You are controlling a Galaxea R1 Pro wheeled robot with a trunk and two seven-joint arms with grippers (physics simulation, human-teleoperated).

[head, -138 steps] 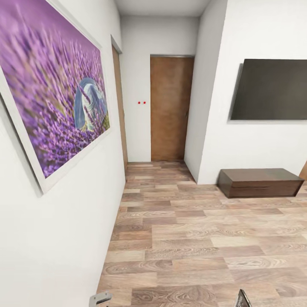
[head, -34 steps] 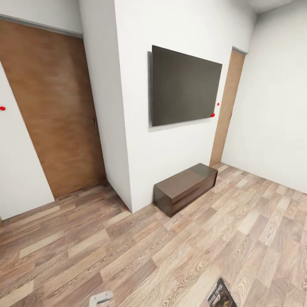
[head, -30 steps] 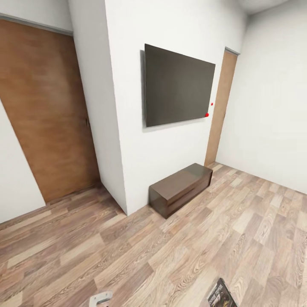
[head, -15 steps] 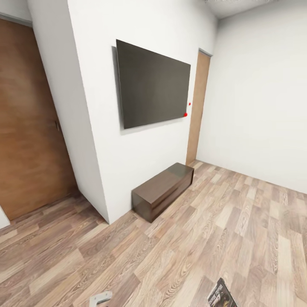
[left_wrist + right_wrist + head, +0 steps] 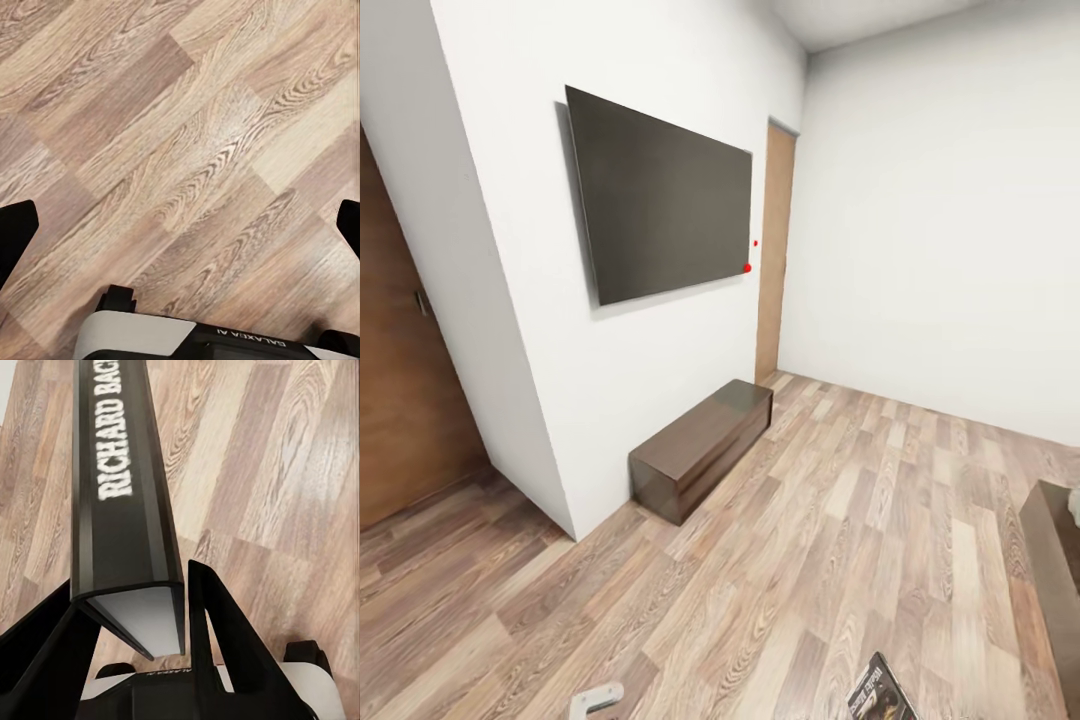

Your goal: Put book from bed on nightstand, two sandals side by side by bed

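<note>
My right gripper [image 5: 131, 600] is shut on the book [image 5: 120, 487], a thick dark hardcover with white spine lettering, and holds it over the wood-plank floor. The book's cover [image 5: 880, 690] pokes up at the bottom edge of the head view. My left gripper [image 5: 180, 225] is open and holds nothing, its black fingertips [image 5: 15, 232] spread wide over bare floor. Part of the left gripper [image 5: 597, 698] shows at the head view's bottom edge. The sandals and the nightstand are out of view.
A long low dark cabinet [image 5: 705, 445] stands against the white wall under a wall-mounted black screen [image 5: 660, 195]. A brown door [image 5: 772, 250] lies beyond it, another [image 5: 400, 400] at far left. A dark brown wood edge [image 5: 1050, 560] enters at the right. Plank floor [image 5: 840, 520] lies ahead.
The camera has swung to the right, so the cabinet, screen and doors slid left in the picture. A dark wood edge came in at the right. The book stays in my right gripper.
</note>
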